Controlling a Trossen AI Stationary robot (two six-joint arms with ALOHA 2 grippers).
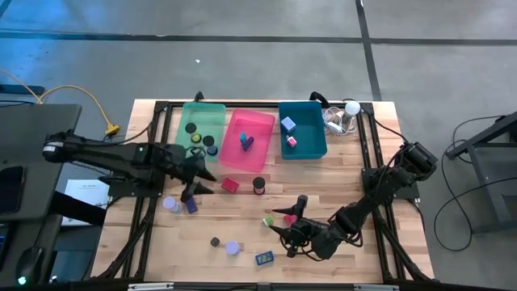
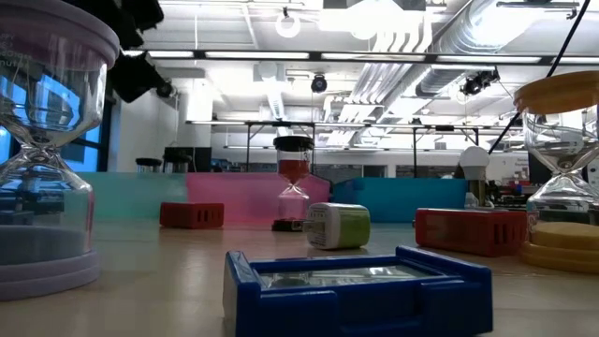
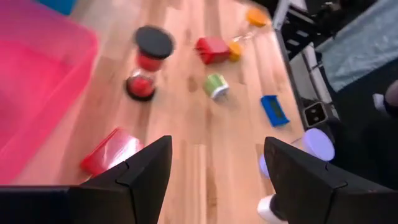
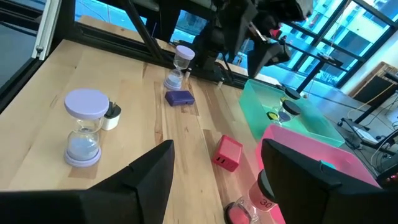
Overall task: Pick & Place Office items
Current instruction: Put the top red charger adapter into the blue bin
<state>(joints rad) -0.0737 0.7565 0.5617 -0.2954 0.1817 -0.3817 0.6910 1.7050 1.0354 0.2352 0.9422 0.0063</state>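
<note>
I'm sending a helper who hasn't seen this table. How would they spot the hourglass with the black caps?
Start at the pink bin in the middle of the bin row. Just in front of its right corner stands the black-capped hourglass, upright on bare wood beside a red block. It alone holds red sand.

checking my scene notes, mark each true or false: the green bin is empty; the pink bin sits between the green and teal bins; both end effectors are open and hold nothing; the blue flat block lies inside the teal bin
1. The green bin is empty. False: several small dark and green round pieces lie in it.
2. The pink bin sits between the green bin and the teal bin. True.
3. The left end effector and right end effector are open and hold nothing. True.
4. The blue flat block lies inside the teal bin. False: it lies on the table, near its front edge.
</note>
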